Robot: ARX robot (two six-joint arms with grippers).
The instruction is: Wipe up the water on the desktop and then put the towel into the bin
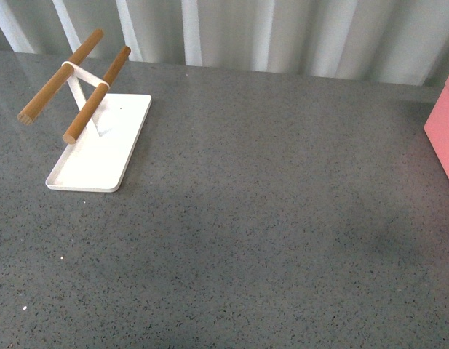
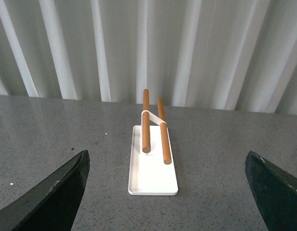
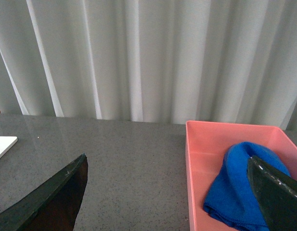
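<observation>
The dark grey speckled desktop (image 1: 253,203) fills the front view; neither arm shows there. The salmon-pink bin (image 1: 444,127) stands at its right edge, cut off by the frame. In the right wrist view the bright blue towel (image 3: 235,192) lies crumpled inside the bin (image 3: 206,144). My right gripper (image 3: 170,202) is open and empty, its jaws wide apart, one fingertip (image 3: 276,197) in front of the towel. My left gripper (image 2: 167,199) is open and empty above the desktop (image 2: 220,159).
A white tray (image 1: 104,156) with two wooden rods (image 1: 93,98) on a white stand sits at the back left; it also shows in the left wrist view (image 2: 153,173). White curtains (image 1: 282,33) hang behind the table's far edge.
</observation>
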